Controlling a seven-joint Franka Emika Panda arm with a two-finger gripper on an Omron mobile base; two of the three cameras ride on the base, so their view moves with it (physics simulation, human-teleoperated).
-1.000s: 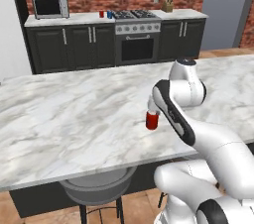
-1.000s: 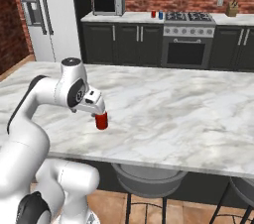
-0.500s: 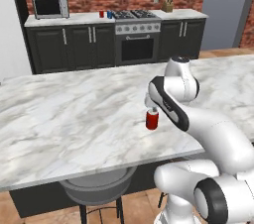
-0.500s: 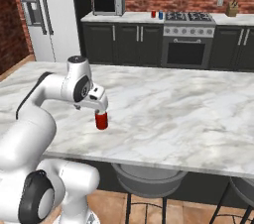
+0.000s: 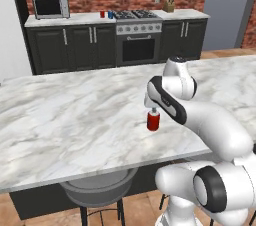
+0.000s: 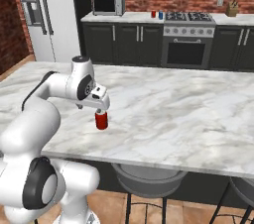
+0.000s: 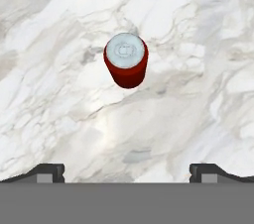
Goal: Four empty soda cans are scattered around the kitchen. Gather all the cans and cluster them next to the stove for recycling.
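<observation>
A red soda can with a silver top stands upright on the white marble island, near its front edge. My gripper hangs higher than this can and a little short of it, pointing down. In the hand view the can sits above the middle, and the two fingertips stand wide apart at the bottom, so the gripper is open and holds nothing. Far back, a red can and a blue can stand on the counter just left of the stove.
A grey microwave sits on the back counter at the left. A fridge stands at the left end of the cabinets. Round stools are tucked under the island's front edge. A knife block stands right of the stove.
The arm's upper joints have swung a little and the hand has moved up a little, near the red can. The can has not moved.
</observation>
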